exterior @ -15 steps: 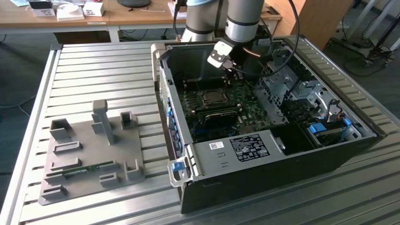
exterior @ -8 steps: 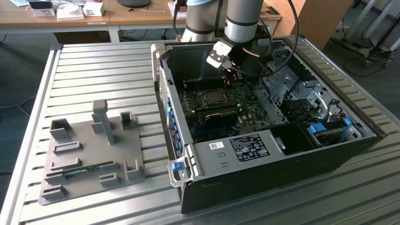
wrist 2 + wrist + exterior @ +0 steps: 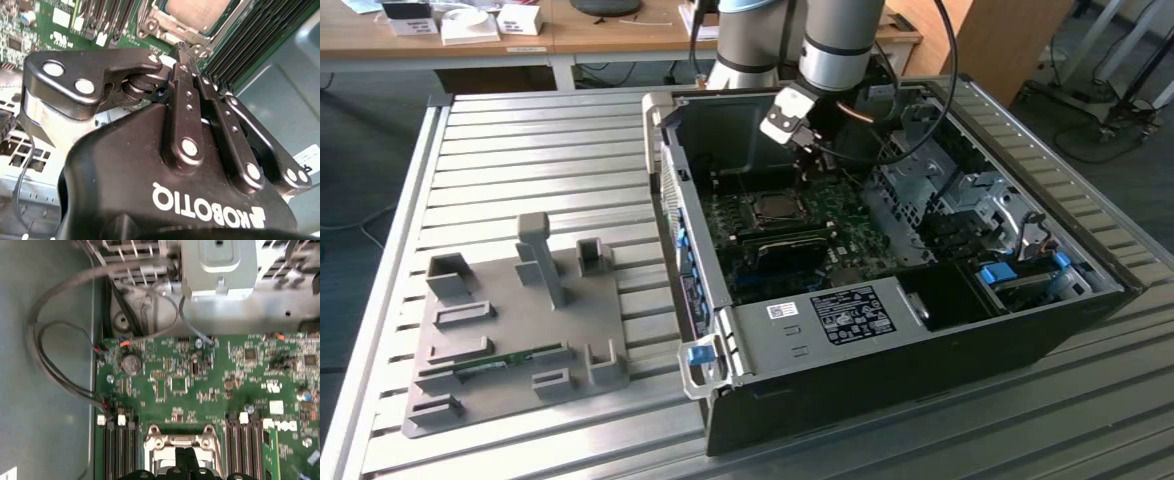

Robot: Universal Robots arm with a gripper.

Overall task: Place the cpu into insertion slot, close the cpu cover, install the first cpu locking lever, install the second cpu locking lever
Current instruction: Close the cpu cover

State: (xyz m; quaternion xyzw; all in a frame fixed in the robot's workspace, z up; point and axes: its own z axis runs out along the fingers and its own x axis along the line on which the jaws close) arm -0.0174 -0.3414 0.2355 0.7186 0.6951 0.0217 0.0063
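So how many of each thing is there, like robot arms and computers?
arm: 1
computer case: 1
motherboard: 1
cpu: 1
grey jig: 1
Total: 5

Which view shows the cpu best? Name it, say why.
The exterior view: the cpu shows whole on the motherboard. The second wrist view crops it at the picture's edge; the first wrist view has the gripper in front.
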